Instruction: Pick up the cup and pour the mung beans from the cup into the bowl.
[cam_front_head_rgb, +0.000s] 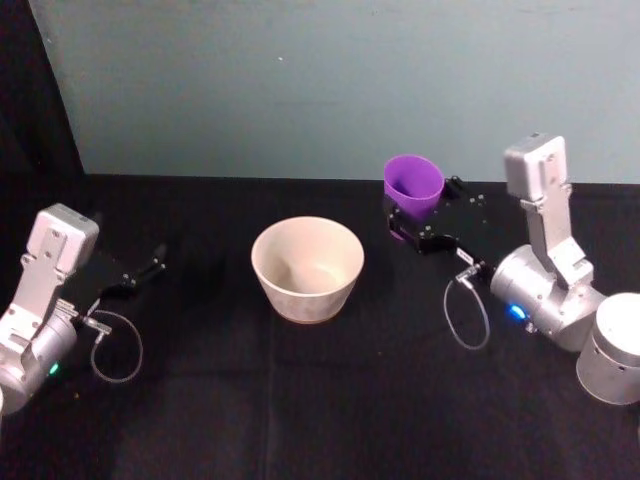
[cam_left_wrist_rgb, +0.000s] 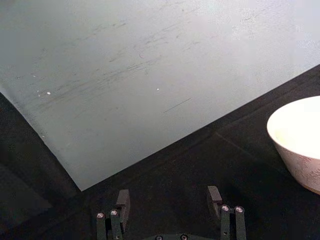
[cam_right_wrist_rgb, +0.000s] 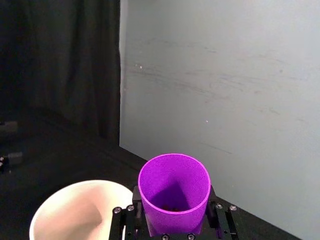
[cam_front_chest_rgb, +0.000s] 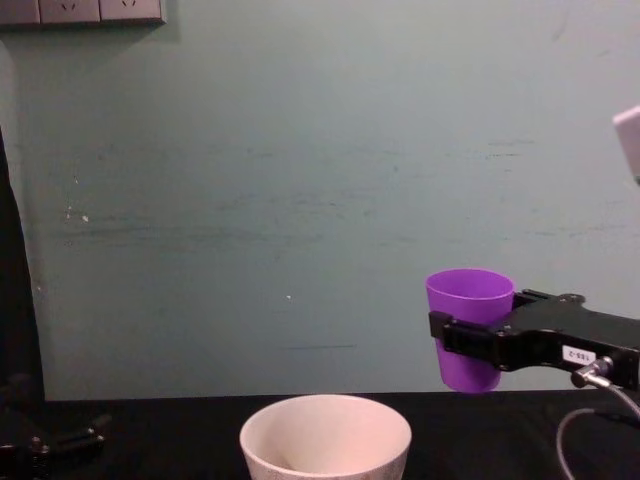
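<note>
The purple cup (cam_front_head_rgb: 413, 183) is held upright above the table, just right of the off-white bowl (cam_front_head_rgb: 306, 290). My right gripper (cam_front_head_rgb: 421, 213) is shut on the cup's lower half. From the side, the cup (cam_front_chest_rgb: 469, 300) hangs higher than the bowl's rim (cam_front_chest_rgb: 262, 430), clamped by the right gripper (cam_front_chest_rgb: 472, 338). In the right wrist view a few dark mung beans (cam_right_wrist_rgb: 172, 207) lie at the bottom of the cup (cam_right_wrist_rgb: 174, 186), with the bowl (cam_right_wrist_rgb: 75, 210) beyond it. My left gripper (cam_left_wrist_rgb: 169, 200) is open and holds nothing, low at the table's left (cam_front_head_rgb: 143, 270).
A black cloth covers the table (cam_front_head_rgb: 330, 400), which ends at a pale teal wall (cam_front_head_rgb: 330, 80) behind. A dark curtain (cam_right_wrist_rgb: 60, 65) hangs at the far left. Bare cloth lies in front of the bowl.
</note>
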